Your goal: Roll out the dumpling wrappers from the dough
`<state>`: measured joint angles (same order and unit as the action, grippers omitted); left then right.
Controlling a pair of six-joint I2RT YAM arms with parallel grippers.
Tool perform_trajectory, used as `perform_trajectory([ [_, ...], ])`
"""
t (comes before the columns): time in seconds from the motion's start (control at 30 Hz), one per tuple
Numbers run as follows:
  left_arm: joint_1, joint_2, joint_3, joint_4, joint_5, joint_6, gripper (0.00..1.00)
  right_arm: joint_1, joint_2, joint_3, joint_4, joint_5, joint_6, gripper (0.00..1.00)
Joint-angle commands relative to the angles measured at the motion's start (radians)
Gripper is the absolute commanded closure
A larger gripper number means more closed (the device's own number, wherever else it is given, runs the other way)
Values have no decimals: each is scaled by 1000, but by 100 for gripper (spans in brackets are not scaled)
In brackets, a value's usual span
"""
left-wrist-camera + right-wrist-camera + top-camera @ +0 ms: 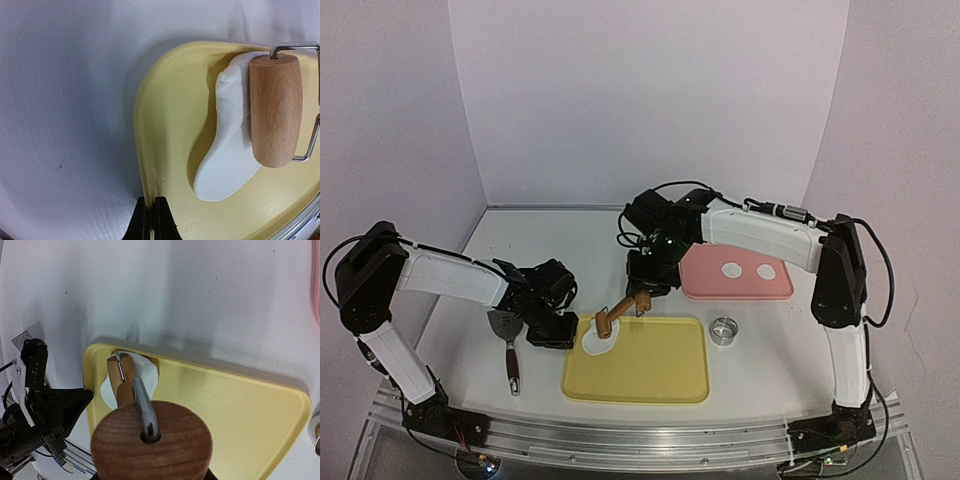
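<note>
A lump of white dough [597, 344] lies in the far left corner of the yellow tray [660, 375]. My right gripper [642, 298] is shut on the wooden handle [150, 440] of a small rolling pin, whose wooden roller [275, 110] rests on the dough [225, 150]. In the right wrist view the handle hides the fingers. My left gripper [151, 220] is shut on the tray's left rim [142, 165]. Two round white dumpling wrappers [731, 269] [766, 271] lie on the pink tray [705, 285].
A metal ring cutter [724, 329] stands on the table between the pink tray and the yellow tray's right end. A scraper with a dark handle [508, 345] lies left of the yellow tray, beside my left gripper.
</note>
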<state>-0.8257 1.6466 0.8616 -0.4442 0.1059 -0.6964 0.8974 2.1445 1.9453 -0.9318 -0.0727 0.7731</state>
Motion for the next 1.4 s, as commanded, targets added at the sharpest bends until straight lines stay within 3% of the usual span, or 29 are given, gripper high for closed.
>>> perform_trajectory([
  [0.0,-1,-32,18,22,20,41,100,-10,70,-37,-167,99,22,100],
  [1.37,-1,-1,28,79,46,71,100,21,311,93,-170,44,68,100],
])
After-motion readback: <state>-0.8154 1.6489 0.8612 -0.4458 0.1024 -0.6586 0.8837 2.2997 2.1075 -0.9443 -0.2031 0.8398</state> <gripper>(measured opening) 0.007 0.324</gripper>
